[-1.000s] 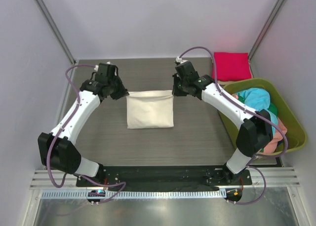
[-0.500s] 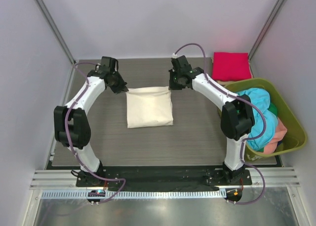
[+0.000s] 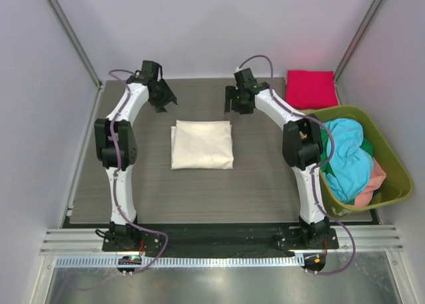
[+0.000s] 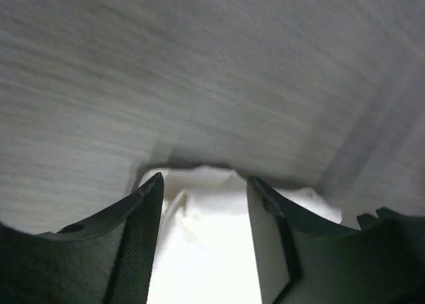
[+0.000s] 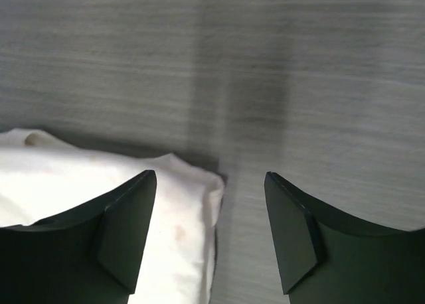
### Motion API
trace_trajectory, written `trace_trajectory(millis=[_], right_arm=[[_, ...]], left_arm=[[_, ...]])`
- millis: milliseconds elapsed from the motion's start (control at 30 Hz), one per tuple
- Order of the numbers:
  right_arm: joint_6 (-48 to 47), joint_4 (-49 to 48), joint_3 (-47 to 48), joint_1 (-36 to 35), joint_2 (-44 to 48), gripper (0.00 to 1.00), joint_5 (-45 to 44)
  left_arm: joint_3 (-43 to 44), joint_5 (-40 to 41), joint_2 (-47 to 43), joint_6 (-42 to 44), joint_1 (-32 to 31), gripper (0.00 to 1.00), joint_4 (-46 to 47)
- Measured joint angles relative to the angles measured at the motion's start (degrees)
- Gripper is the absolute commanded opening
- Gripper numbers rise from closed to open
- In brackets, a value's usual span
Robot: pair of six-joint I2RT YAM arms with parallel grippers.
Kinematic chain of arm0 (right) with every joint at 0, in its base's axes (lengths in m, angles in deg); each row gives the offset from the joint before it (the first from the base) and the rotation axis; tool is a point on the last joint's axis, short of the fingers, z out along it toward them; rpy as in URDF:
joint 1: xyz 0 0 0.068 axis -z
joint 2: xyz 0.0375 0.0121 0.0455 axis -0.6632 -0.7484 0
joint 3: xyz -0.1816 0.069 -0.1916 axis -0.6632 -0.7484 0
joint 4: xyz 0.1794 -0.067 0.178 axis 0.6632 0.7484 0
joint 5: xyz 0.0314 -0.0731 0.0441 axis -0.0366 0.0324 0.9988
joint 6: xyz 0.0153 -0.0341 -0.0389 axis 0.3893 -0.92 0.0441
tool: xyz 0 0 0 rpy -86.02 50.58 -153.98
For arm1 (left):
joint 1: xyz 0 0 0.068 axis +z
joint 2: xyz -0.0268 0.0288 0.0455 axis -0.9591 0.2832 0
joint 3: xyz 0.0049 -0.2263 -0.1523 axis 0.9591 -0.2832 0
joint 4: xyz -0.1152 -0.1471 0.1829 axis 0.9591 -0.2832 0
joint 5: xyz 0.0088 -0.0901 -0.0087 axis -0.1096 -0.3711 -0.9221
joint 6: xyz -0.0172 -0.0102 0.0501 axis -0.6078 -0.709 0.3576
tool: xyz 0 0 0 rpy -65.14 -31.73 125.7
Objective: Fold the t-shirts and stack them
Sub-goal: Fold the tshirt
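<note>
A folded cream-white t-shirt (image 3: 202, 145) lies flat in the middle of the table. My left gripper (image 3: 165, 99) hovers just beyond its far left corner, open, with the fabric (image 4: 206, 251) showing below between the fingers and not pinched. My right gripper (image 3: 232, 101) hovers past the far right corner, open wide. The shirt's corner (image 5: 99, 184) shows between its fingertips, with bare table to the right of and beyond it. A folded magenta-red t-shirt (image 3: 311, 89) lies at the far right. Turquoise (image 3: 345, 154) and salmon pink (image 3: 372, 184) shirts fill the basket.
The olive-green plastic basket (image 3: 388, 151) stands at the table's right edge, close to the right arm's elbow. Pale walls with metal posts close in the left, right and far sides. The black mounting rail runs along the near edge.
Both grippers have opened and let go of the cream-white shirt's far corners. They have drawn back toward the far wall. The shirt has settled flat.
</note>
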Motion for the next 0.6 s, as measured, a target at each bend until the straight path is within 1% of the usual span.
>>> trace_trajectory(millis=[67,133,167,233,333,400,433,467,500,567,600], right_arm=[[-0.35,0.02,2.08,1.79,-1.18,0.75,0.42],[-0.68,-0.02,1.6,3.1,-0.15,0.74,0.55],[-0.68,-0.87,-0.37,3.8,1.46,0.75,0.7],[-0.55,-3.5,-7.72,4.57,7.08,0.73,2.14],[0.87,-7.08,-22.1,3.52,18.95,0.69,6.88],[2.34,-10.19,-29.38,1.9,25.49,0.63,11.32],[3.43,-12.68,-32.96,0.94,28.46,0.61,14.1],[4.44,-14.78,-35.78,0.11,30.58,0.54,17.16],[5.55,-17.88,-38.62,-1.03,32.13,0.5,20.61],[7.78,-23.12,-42.16,-2.43,32.3,0.44,26.21],[8.68,-25.35,-43.43,-2.69,31.52,0.39,28.46]], left_arm=[[6.49,0.24,3.74,0.74,0.61,0.58,-1.92],[7.23,1.31,3.45,1.18,0.79,0.58,-3.76],[5.55,2.23,1.84,1.42,0.81,0.58,-3.89],[-1.36,3.67,-4.02,1.79,0.52,0.57,-3.1],[-14.95,4.81,-16.48,1.77,-0.83,0.55,-1.51],[-23.06,4.57,-25.55,1.62,-2.8,0.53,0.74],[-25.55,4.09,-28.5,1.55,-3.65,0.52,1.9],[-28.04,3.34,-31.21,1.38,-4.57,0.52,3.52],[-30.67,2.16,-33.51,1.11,-5.68,0.51,5.68],[-34.82,0.39,-35.32,0.66,-7.17,0.5,9.6],[-36.63,-0.63,-35.36,0.46,-7.58,0.49,11.15]])
